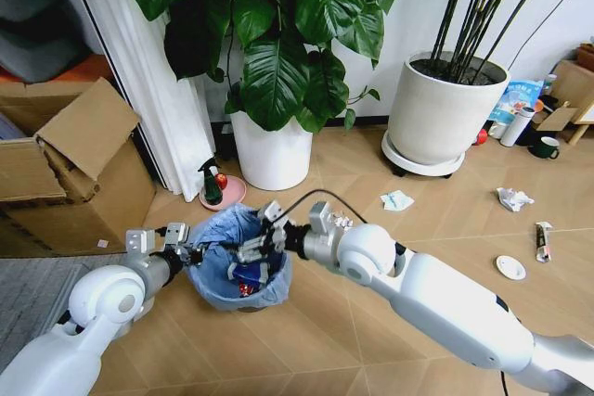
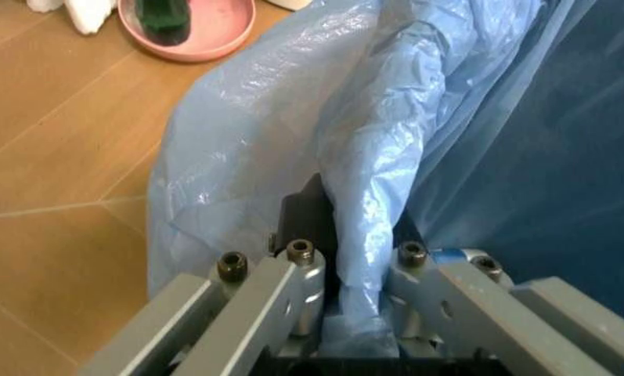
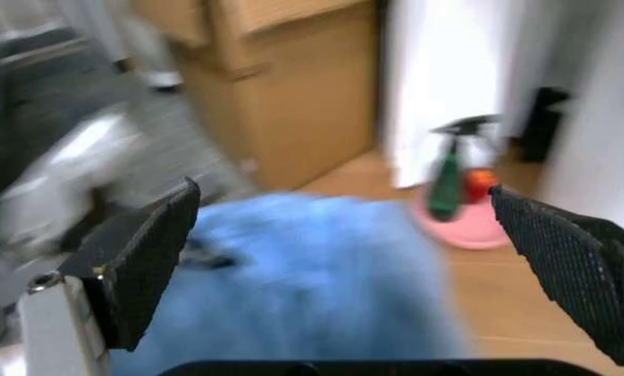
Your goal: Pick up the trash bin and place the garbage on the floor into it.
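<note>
On the floor (image 1: pixel 306 340) at my 11 o'clock stands the bin (image 1: pixel 234 261).
My left gripper (image 2: pixel 358 294) is clamped on its 9 o'clock rim; my right gripper (image 1: pixel 258 246) hangs spread wide over its mouth. Garbage (image 1: pixel 513 198) lies toward 3 o'clock.

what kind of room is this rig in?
Probably an office or studio corner, not a lab bench: chevron wood floor, big potted plants in white pots, cardboard boxes by the wall. A mug and a bottle stand on the floor at the far right.
</note>
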